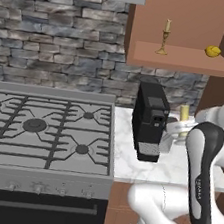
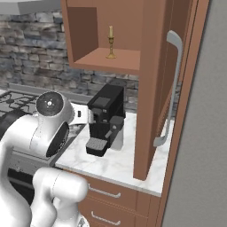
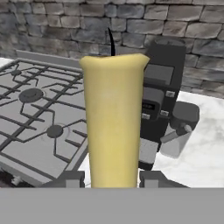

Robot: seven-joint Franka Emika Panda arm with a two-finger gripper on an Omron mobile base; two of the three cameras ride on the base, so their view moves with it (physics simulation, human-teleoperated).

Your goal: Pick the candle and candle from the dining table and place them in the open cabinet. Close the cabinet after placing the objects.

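Stone-brick wall is seen behind a marble-topped table [image 2: 119, 166], on which a black coffee machine [image 1: 149, 120] stands as landmark. Above the machine, the open cabinet [image 1: 187, 59] holds the slim brass-stick candle [image 1: 165, 38] upright on its shelf, with a yellow lemon [image 1: 212, 51] further right. Just right of the machine, the stubby yellow candle [image 3: 114, 122] is held between the fingertips of the gripper [image 3: 111, 178], above the table. A gas stove [image 1: 41, 129] lies left of the machine.
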